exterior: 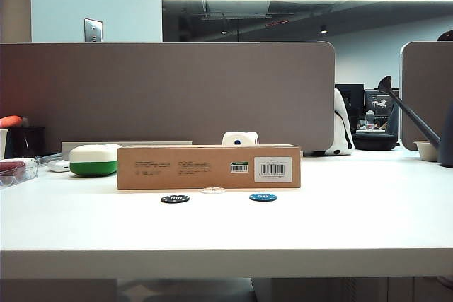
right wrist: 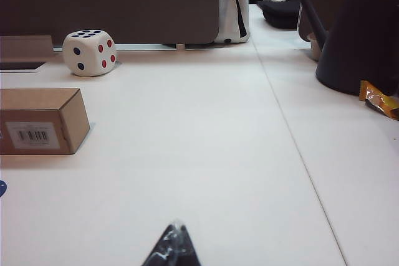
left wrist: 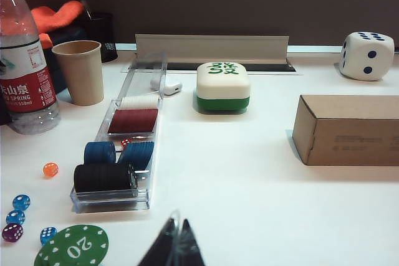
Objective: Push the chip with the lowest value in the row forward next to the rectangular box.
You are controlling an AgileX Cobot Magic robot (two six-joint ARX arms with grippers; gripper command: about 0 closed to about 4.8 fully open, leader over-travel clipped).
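Chip (exterior: 212, 190) is lying against the box (exterior: 209, 167), apparently pushed home, so both pincers, left (left wrist: 176, 245) and right (right wrist: 174, 247), are hovering closed, well apart.

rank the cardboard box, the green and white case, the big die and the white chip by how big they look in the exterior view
1. rectangular box, by far the largest.
2. white-and-green case.
3. big die, partly hidden behind the box and farther back, so its rank is unsure.
4. white chip, smallest.
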